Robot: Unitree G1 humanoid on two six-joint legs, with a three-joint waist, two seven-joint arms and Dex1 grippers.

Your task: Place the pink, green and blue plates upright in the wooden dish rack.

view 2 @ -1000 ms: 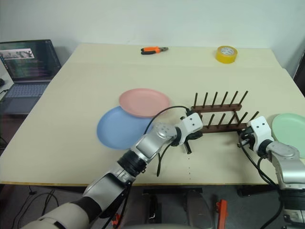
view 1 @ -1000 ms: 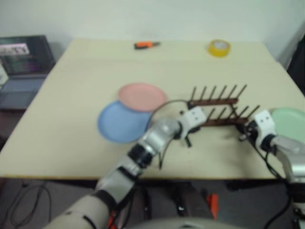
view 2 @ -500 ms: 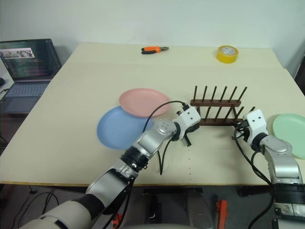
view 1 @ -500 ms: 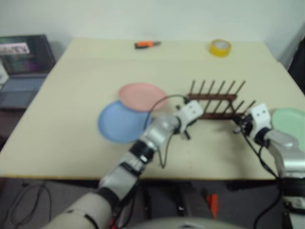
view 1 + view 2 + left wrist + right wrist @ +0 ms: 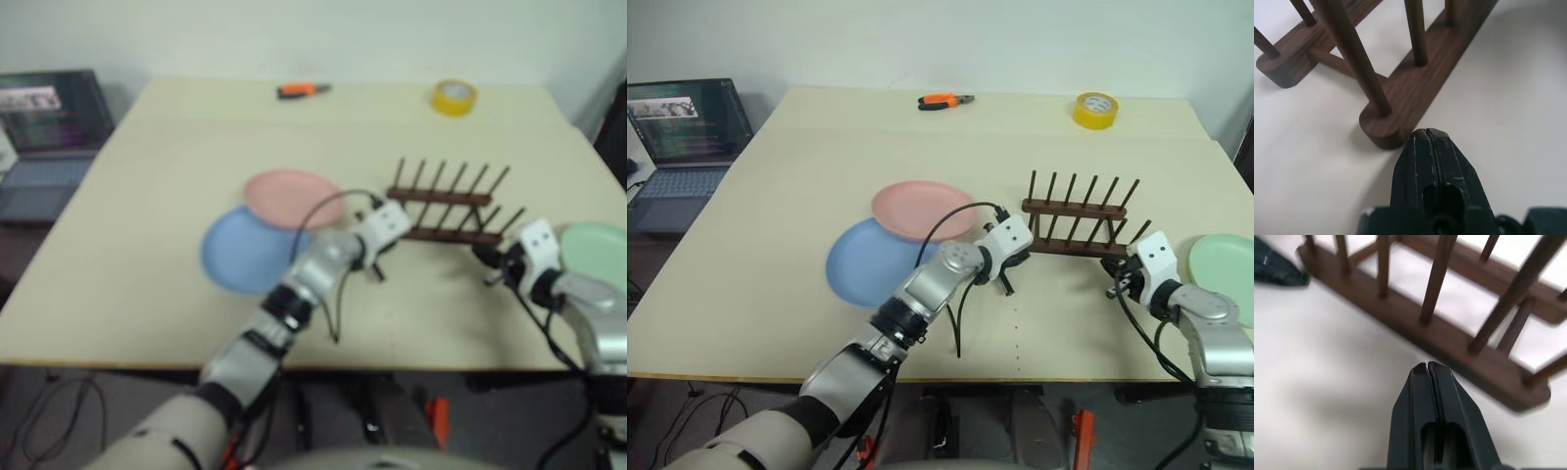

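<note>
The wooden dish rack (image 5: 1080, 220) stands empty at the table's centre right, its dark pegs upright. My left gripper (image 5: 1426, 133) is shut, its tips touching or almost touching the left end of the rack's near rail (image 5: 1382, 131). My right gripper (image 5: 1427, 367) is shut too, a little short of the near rail (image 5: 1449, 343) toward its right end. The pink plate (image 5: 924, 210) lies flat to the left of the rack, overlapping the blue plate (image 5: 867, 264). The green plate (image 5: 1225, 262) lies flat at the right table edge, beyond my right gripper (image 5: 1120, 278).
Orange-handled pliers (image 5: 942, 101) and a yellow tape roll (image 5: 1095, 109) lie at the table's far side. An open laptop (image 5: 684, 132) sits off the table's left edge. The tabletop (image 5: 774, 196) is a pale cream board.
The rack has slid a little away from me across the table, and my left gripper has followed at its left end. The plates have not moved.
</note>
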